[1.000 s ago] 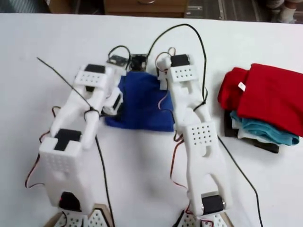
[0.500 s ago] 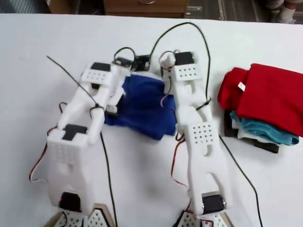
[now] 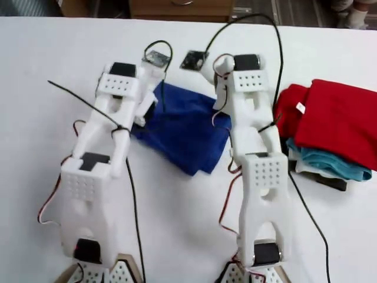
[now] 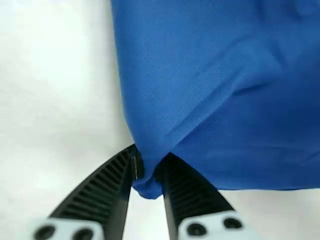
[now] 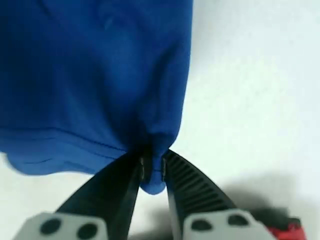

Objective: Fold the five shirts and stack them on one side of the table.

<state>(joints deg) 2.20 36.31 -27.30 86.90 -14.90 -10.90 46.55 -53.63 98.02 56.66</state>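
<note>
From the high view, a blue shirt (image 3: 182, 132) of soft knit lies on the white table (image 3: 177, 224) between the two white plastic arms. It is skewed into a loose diamond, one corner pointing toward the arm bases. The left arm (image 3: 97, 159) and the right arm (image 3: 259, 165) each reach to its far edge. Beside the right arm sits the stack (image 3: 321, 159) of folded shirts, with a red shirt (image 3: 336, 118) on top and a teal shirt (image 3: 327, 163) under it.

In the left wrist view, the left gripper (image 4: 146, 172) has its black ribbed fingers pressed together on a corner of the fine-meshed blue cloth, which bunches and creases away from the pinch.

In the right wrist view, the right gripper (image 5: 152, 167) likewise pinches a gathered corner, folds fanning out from it, with a bit of red close by.

A second ago the shirt lay as a neat rectangle squarely between the arms. Since then both arms have swung toward the stack, dragging the far edge and twisting the shirt askew.
</note>
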